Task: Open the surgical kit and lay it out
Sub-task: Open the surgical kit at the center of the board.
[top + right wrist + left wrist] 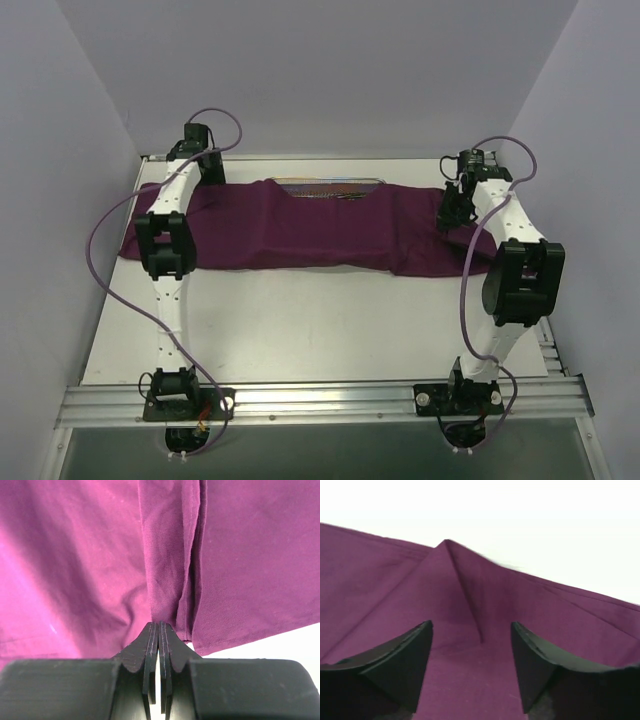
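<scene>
Reaching forward, right gripper (158, 624) pinching cloth wrap (75, 555)

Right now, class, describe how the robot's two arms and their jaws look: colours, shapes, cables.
The left arm and right arm are white, rounded links with black joints and black bases. A lilac cable loops along each. The jaws are matte black, wedge-shaped.

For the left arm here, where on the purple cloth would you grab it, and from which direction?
Grip the raised crease of the purple cloth, directly ahead of the open left gripper. Come from above, one finger each side: the ridge stands up off the flat cloth, so closing jaws can likely pinch it.
</scene>
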